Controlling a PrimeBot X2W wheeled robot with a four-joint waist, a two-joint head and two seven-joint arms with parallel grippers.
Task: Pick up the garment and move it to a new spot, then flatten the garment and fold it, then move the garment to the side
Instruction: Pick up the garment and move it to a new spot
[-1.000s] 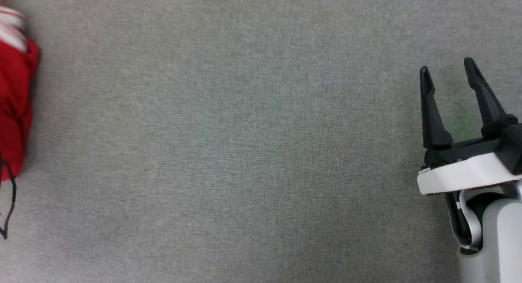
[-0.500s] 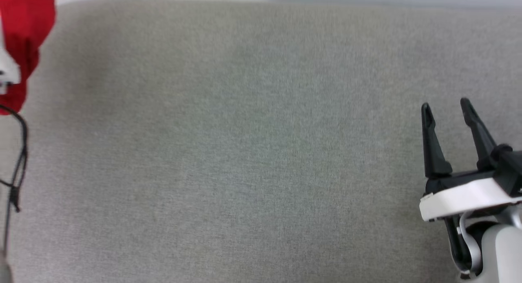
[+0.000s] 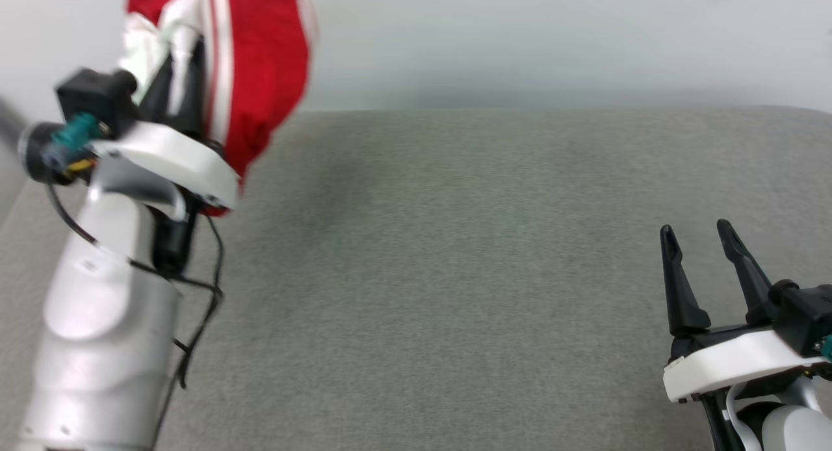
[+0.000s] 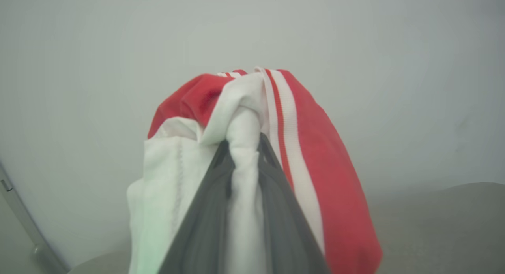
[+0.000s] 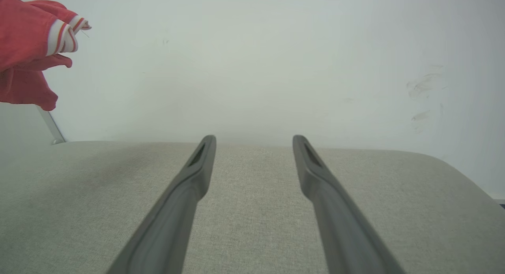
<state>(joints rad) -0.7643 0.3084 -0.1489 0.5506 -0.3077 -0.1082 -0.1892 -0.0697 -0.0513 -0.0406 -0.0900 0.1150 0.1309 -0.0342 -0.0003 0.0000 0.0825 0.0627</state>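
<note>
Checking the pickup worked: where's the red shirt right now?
The red shirt hangs bunched in the left gripper at the head view's upper left, off the grey surface near its far left corner.

Head camera: looks forward and down on the grey table [image 3: 455, 275], reaching its far edge and the pale wall [image 3: 520, 41] behind. My left wrist camera: above the table, tight against the garment [image 4: 331, 179], facing that wall. My right wrist camera: low over the table, facing the same wall. All three share the table's far edge.
</note>
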